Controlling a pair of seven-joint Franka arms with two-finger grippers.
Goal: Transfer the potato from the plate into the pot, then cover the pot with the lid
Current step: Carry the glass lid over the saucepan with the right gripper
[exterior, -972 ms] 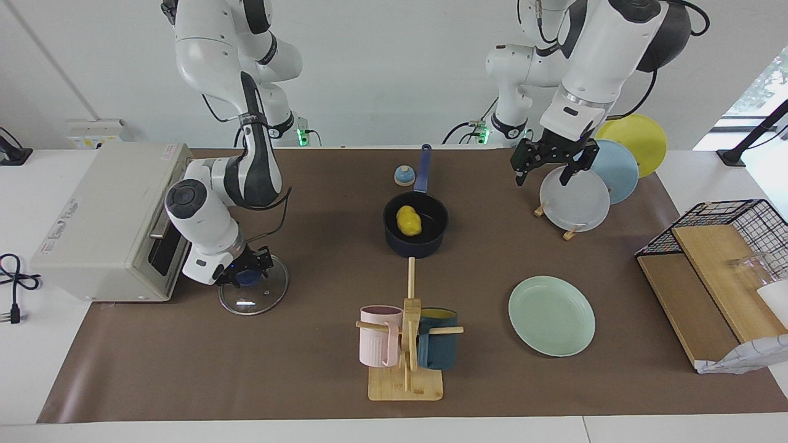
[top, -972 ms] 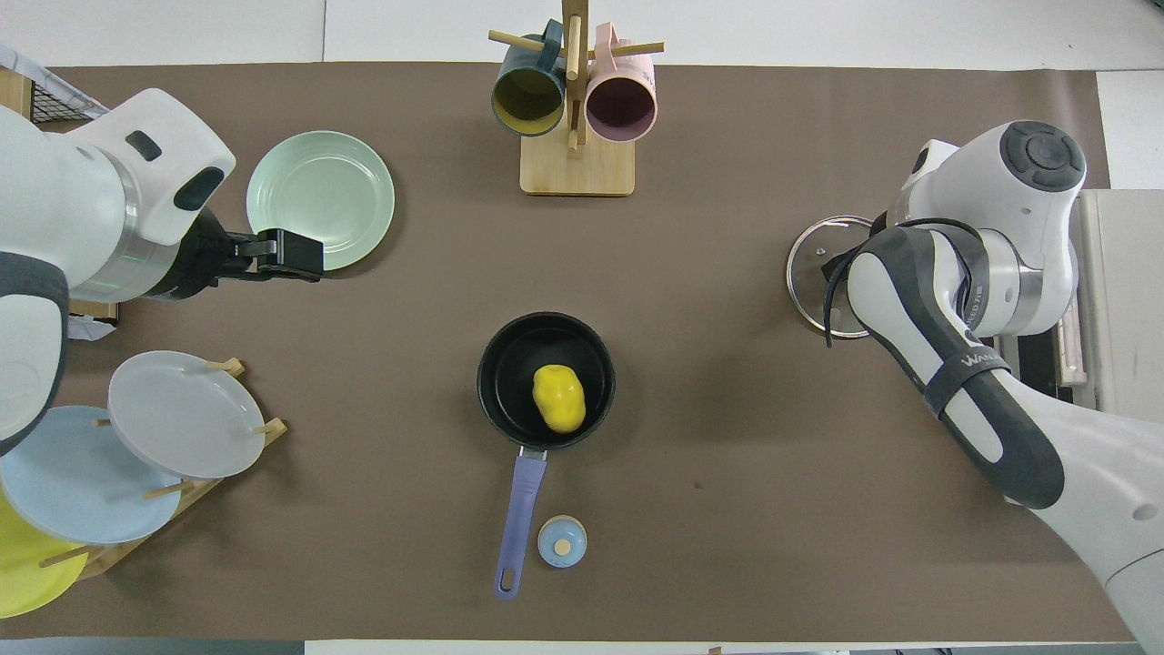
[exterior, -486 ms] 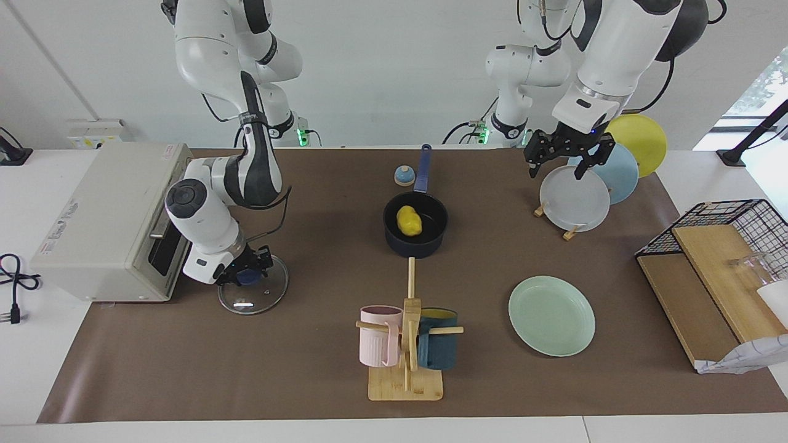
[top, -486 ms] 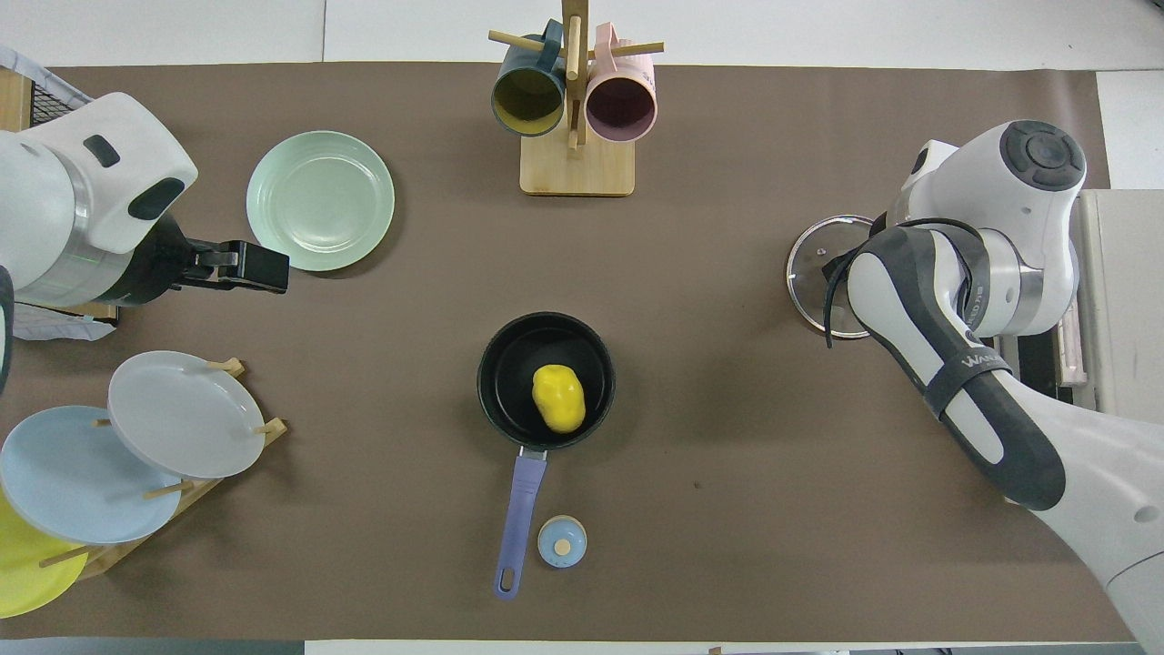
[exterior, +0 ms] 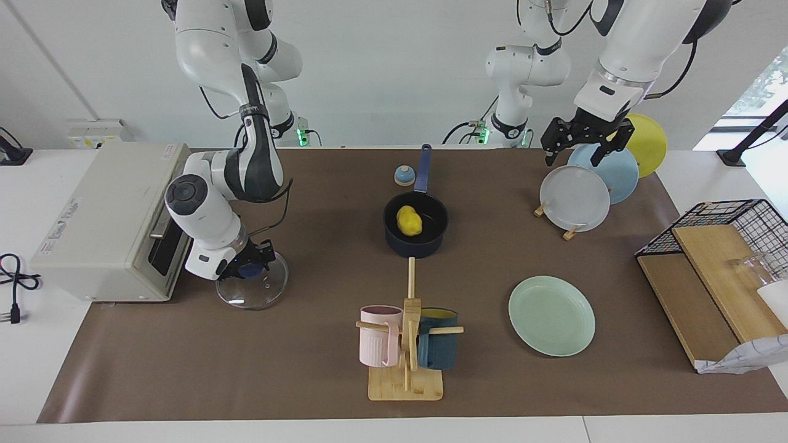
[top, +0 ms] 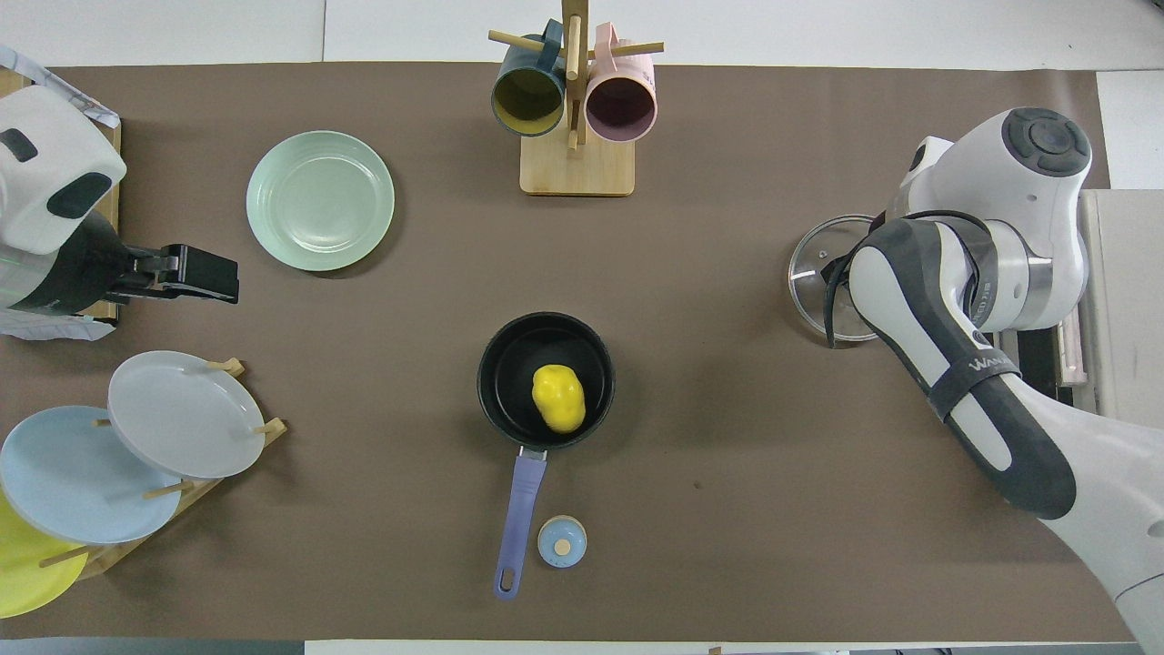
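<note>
The yellow potato (exterior: 409,221) lies in the dark navy pot (exterior: 417,246), whose blue handle points toward the robots; it also shows in the overhead view (top: 557,398). The mint-green plate (exterior: 551,315) lies bare, farther from the robots, toward the left arm's end. My right gripper (exterior: 246,268) is shut on the blue knob of the glass lid (exterior: 258,290) and holds it slightly tilted, just off the table beside the toaster oven. In the overhead view the arm covers most of the lid (top: 812,273). My left gripper (exterior: 572,157) is open and empty, raised over the plate rack.
A grey toaster oven (exterior: 104,215) stands at the right arm's end. A mug rack (exterior: 406,344) with two mugs stands farther from the robots than the pot. A small bell (exterior: 404,176) sits beside the pot handle. A plate rack (exterior: 575,200) and a wire basket (exterior: 726,221) stand at the left arm's end.
My right gripper has lifted the lid a little off the table. My left gripper has risen and drawn back toward the left arm's end, over the plate rack.
</note>
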